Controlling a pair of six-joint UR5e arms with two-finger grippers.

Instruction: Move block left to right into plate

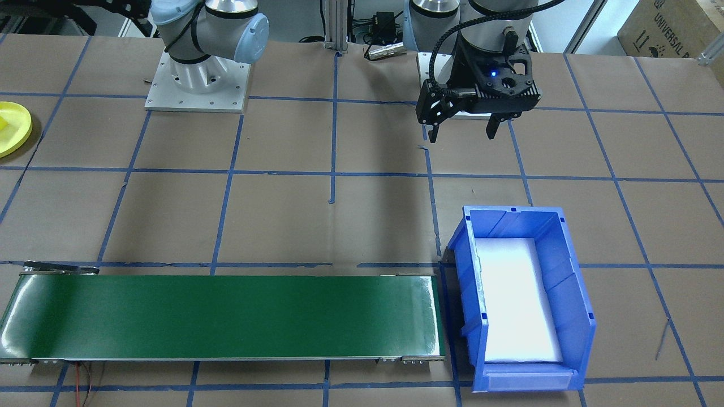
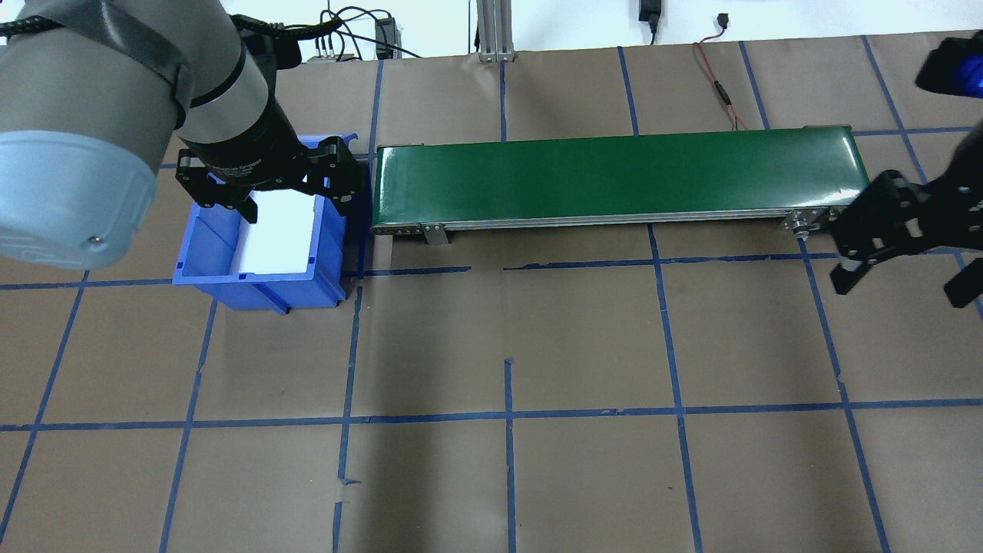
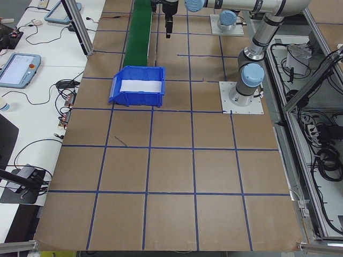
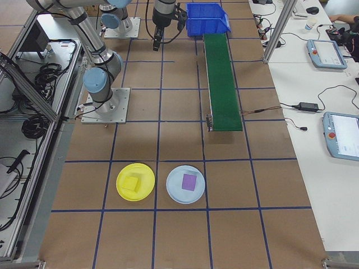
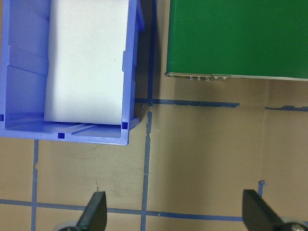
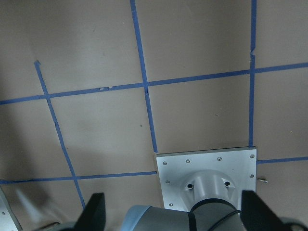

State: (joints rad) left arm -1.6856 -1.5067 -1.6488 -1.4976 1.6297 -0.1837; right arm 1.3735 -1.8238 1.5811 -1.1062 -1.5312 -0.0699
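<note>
I see the yellow plate (image 4: 135,181) in the lower left of the right-side view, a yellow block (image 4: 132,184) already lying in it, beside a pale blue plate (image 4: 185,184) holding a purple block (image 4: 189,181). My left gripper (image 1: 462,129) hangs above the table near the blue bin (image 1: 577,294), jaws spread and holding nothing. My right gripper (image 2: 900,279) hovers at the right edge of the overhead view, just past the green conveyor's (image 2: 614,178) end, likewise spread and holding nothing.

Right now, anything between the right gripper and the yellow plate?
Nothing visible. The right gripper hangs open off the conveyor end, and only bare table lies toward the yellow plate. The light blue plate sits beside it, not across the way. A yellow block already lies in the plate.
</note>
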